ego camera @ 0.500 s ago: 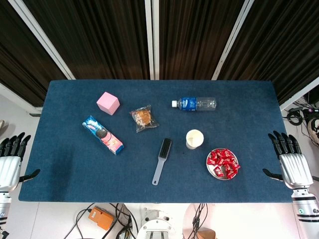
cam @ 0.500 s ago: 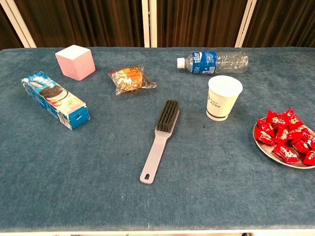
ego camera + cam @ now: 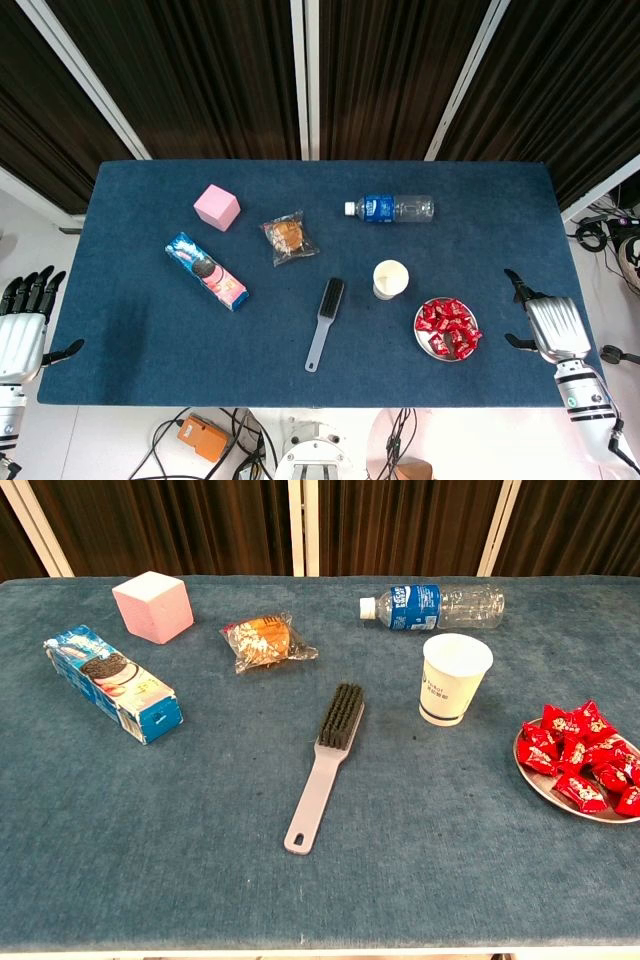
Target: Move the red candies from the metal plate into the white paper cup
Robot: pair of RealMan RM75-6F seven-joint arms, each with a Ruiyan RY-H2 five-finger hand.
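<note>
Candies [image 3: 448, 326] all on plate [image 3: 428, 343], right of upright empty cup [image 3: 390, 278], near table's right edge. Approach step, nothing picked. Right hand [image 3: 545, 325] beside plate, fingers half closed, empty; left hand [image 3: 22, 335] idle, open. Next: right reaches plate, pinches one candy.

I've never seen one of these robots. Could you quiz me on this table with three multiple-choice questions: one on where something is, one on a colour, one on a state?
1. The white paper cup stands:
A. beside the metal plate
B. on the plate
C. on the cookie box

2. The cube is:
A. green
B. pink
C. yellow

3. The water bottle is:
A. upright
B. in a hand
C. lying on its side

Answers: 1 A, it stands on the cloth apart from the plate. 2 B, plainly pink. 3 C, lying flat with its cap pointing left.
</note>
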